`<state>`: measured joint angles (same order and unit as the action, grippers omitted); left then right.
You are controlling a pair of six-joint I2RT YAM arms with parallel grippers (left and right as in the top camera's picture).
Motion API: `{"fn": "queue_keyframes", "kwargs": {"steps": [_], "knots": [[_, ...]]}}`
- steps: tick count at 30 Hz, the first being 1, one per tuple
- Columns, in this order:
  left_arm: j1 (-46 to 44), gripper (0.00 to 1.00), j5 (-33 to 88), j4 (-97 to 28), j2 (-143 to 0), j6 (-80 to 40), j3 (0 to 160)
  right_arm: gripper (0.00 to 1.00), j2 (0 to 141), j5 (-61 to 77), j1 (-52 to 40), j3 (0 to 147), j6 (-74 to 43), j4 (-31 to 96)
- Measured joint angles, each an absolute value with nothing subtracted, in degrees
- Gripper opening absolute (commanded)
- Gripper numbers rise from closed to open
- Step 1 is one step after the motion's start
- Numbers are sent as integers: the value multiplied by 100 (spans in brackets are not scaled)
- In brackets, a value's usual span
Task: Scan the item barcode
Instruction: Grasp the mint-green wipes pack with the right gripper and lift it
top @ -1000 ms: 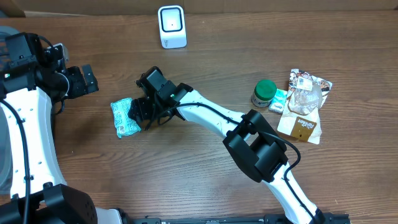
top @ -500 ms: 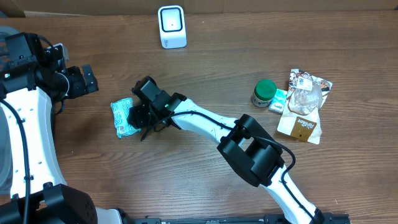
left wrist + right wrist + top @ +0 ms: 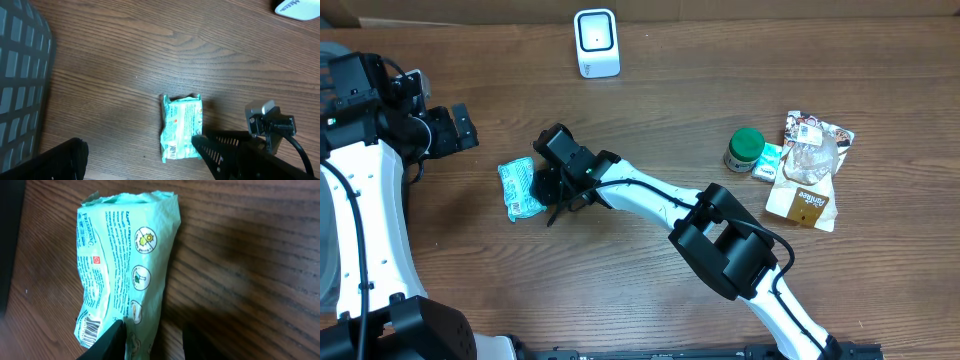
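At the far left a grey grid-walled bin (image 3: pixel 20 80) showed in the left wrist view, well apart from the green packet (image 3: pixel 520 187), which lay flat on the wooden worktop (image 3: pixel 650 100) and serves here as the reference. Left of and behind the packet, apart from it, the left pincer (image 3: pixel 463 127) hung with its jaws spread wide and nothing between them. The packet itself lay printed side up, with a barcode (image 3: pixel 90 328) near one end in the right wrist view. Against the packet's right side, the right pincer (image 3: pixel 544 186) came down over it. Its jaws stood partly apart, one fingertip (image 3: pixel 114 339) over the packet's edge and bare wood showing in the gap toward the other, so no firm grip could be seen. The right arm (image 3: pixel 650 195) ran away from the packet to the right and forward, covering the worktop there. Behind the packet and to its right, well apart, stood the white scanner (image 3: pixel 596 42), with clear wood between the two. Far to the packet's right sat a green-lidded jar (image 3: pixel 745 148), and just beyond that a cluster of snack bags (image 3: pixel 807 165) with a brown pouch (image 3: pixel 800 204) at the front.
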<state>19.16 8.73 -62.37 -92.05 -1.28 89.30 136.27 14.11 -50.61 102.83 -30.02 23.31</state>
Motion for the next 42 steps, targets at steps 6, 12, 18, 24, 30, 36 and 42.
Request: {"fn": "queue_keyframes", "kwargs": {"steps": [6,12,18,24,30,36,42], "knots": [[1916,100,873,-6237,-9205,-128,8930,33,13767,1326,-5094,10278,-3002,1938],[1916,100,871,-6235,-9205,-128,8930,4,13797,1319,-5172,10278,-2995,1852],[1916,100,873,-6237,-9205,-128,8930,4,13795,1472,-5098,10280,-3022,1916],[1916,100,873,-6237,-9205,-128,8930,4,13605,1710,-4681,10285,-3037,2648],[1916,99,873,-6237,-9205,-128,8930,4,13264,1341,-4007,10276,-3546,3774],[1916,100,873,-6237,-9205,-128,8930,5,12940,1046,-3612,10269,-4598,4720],[1916,99,873,-6237,-9205,-128,8930,21,12925,1011,-3981,10261,-4770,5332]]}}
